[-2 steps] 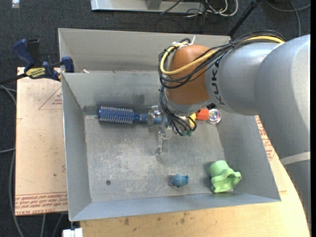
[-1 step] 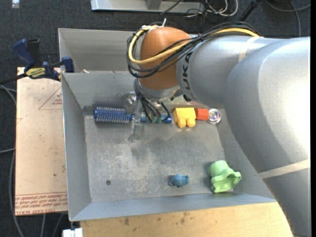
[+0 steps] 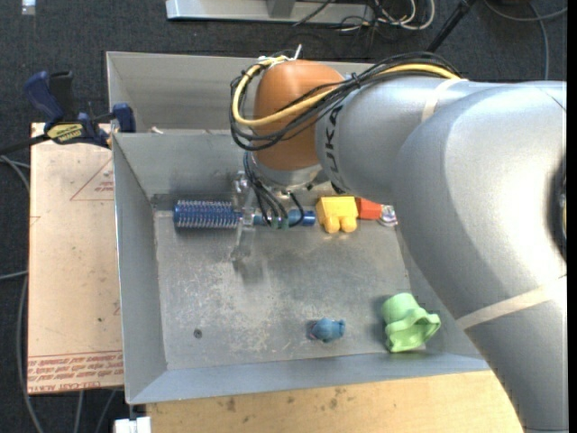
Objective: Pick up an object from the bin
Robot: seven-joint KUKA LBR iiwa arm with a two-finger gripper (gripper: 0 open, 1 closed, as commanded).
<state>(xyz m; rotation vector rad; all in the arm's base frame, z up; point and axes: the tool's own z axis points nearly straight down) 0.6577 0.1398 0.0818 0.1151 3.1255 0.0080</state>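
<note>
The claw (image 3: 243,225) hung at the right end of a blue ridged brush (image 3: 204,213), which lay toward ten o'clock on the floor of the bin (image 3: 135,269). Whether the claw was apart or together could not be told. A yellow block (image 3: 336,213) sat at the claw's three o'clock, and a green toy (image 3: 407,323) lay at the bin's five o'clock.

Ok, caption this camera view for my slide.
Gripper hangs over a blue brush in the grey bin; yellow block and green toy lie apart.
</note>
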